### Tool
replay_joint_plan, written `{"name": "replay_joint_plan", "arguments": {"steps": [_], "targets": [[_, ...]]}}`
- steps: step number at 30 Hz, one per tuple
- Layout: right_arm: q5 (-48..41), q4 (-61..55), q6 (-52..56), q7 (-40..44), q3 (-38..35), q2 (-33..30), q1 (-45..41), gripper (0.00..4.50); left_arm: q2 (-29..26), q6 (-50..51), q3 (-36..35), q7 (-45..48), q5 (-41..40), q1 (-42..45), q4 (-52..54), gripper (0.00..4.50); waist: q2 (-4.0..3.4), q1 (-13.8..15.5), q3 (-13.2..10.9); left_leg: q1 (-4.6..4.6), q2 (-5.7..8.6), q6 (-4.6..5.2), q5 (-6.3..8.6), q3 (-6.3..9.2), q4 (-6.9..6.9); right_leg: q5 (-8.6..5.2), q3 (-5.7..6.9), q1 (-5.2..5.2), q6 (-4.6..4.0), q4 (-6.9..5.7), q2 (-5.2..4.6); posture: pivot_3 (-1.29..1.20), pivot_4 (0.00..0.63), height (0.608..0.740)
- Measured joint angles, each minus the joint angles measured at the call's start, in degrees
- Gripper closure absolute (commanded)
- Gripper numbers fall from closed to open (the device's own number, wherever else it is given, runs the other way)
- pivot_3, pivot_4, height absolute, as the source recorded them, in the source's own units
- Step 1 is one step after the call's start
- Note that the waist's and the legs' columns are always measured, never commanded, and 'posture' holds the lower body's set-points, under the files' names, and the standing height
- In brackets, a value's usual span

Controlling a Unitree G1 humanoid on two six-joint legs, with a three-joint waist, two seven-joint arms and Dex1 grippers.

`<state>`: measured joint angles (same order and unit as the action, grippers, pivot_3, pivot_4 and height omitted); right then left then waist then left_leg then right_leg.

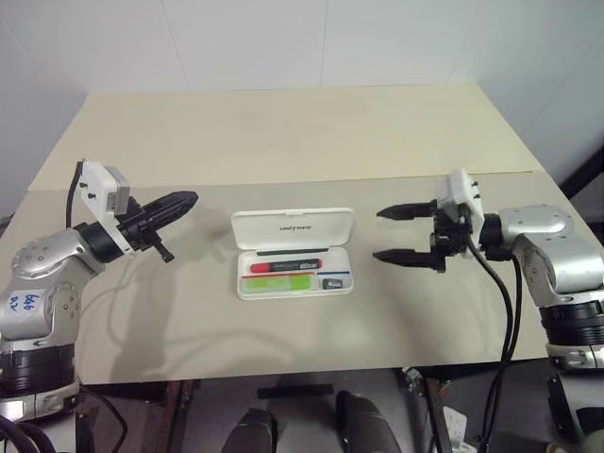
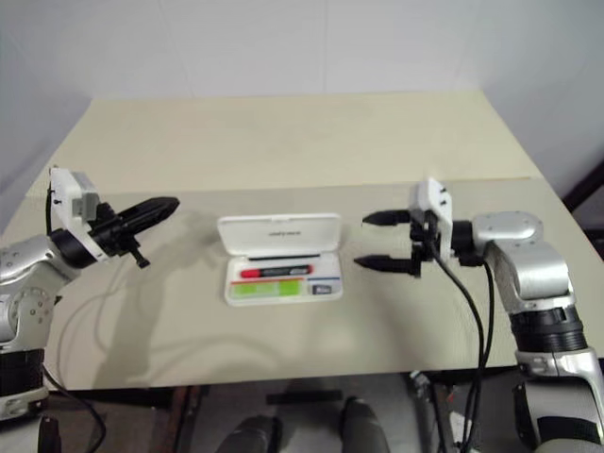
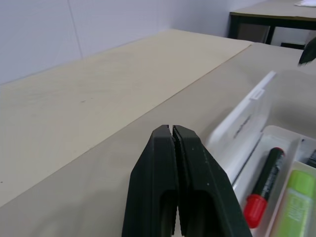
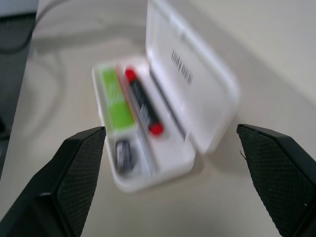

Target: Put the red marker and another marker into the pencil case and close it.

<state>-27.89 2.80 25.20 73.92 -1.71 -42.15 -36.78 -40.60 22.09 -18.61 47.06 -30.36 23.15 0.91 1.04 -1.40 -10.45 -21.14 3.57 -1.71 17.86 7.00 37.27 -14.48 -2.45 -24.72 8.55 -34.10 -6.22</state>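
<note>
The white pencil case point(image 1: 293, 230) lies open in the middle of the table, lid tipped back. Inside lie the red marker point(image 1: 285, 266) with its black middle and, nearer the front, the lime-green marker point(image 1: 279, 282). Both also show in the right wrist view, red marker point(image 4: 143, 101) beside green marker point(image 4: 116, 98). My left gripper point(image 1: 185, 201) hovers left of the case, shut and empty, pointing toward it. On the case's right, my right gripper point(image 1: 394, 234) is open, its fingers spread wide and aimed at the case, holding nothing.
A small dark item point(image 1: 331, 283) sits in the case's front right compartment. The beige table point(image 1: 283, 142) stretches far behind the case, with a seam across it. Its front edge runs well below the case.
</note>
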Motion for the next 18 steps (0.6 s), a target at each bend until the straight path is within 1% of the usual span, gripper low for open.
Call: {"name": "replay_joint_plan", "arguments": {"steps": [4, 8, 12, 18], "targets": [[-3.8, -4.7, 1.4, -2.1, -3.0, 0.3, 1.3, 0.00, 1.3, -1.4, 2.0, 0.0, 1.6, 0.7, -2.6, 4.44, 0.01, 0.1, 0.0, -0.03, 0.01, 0.01, 0.00, 0.01, 0.01, 0.00, 0.01, 0.01, 0.01, 0.03, 0.00, 0.00, 0.150, 0.740], [-9.5, -8.9, 4.8, -5.3, -6.8, 1.6, 1.5, 0.00, 1.6, -2.7, 3.0, 0.0, 3.3, 2.1, -6.7, 4.44, 0.01, 0.2, 0.0, -0.02, 0.01, 0.00, 0.00, 0.02, 0.02, 0.01, 0.02, 0.00, 0.01, -0.01, 0.00, 0.00, 0.150, 0.740], [-11.3, -12.5, 5.3, -6.1, -7.7, 1.4, 3.4, 0.00, 2.3, -3.7, 4.5, 0.1, 4.2, 3.8, -9.5, 4.44, 0.01, 0.5, 0.0, -0.02, 0.02, 0.01, 0.01, 0.01, 0.03, 0.01, 0.02, 0.02, 0.01, 0.00, -0.01, 0.00, 0.150, 0.740], [-11.6, -13.9, 5.8, -6.8, -7.6, 0.8, 4.4, 0.00, 4.1, -5.8, 7.7, 0.3, 6.9, 8.0, -15.8, 4.44, 0.02, 1.2, 0.0, -0.02, 0.04, 0.00, 0.00, 0.01, 0.10, 0.01, 0.02, 0.00, 0.02, -0.08, 0.00, 0.00, 0.150, 0.740]]}}
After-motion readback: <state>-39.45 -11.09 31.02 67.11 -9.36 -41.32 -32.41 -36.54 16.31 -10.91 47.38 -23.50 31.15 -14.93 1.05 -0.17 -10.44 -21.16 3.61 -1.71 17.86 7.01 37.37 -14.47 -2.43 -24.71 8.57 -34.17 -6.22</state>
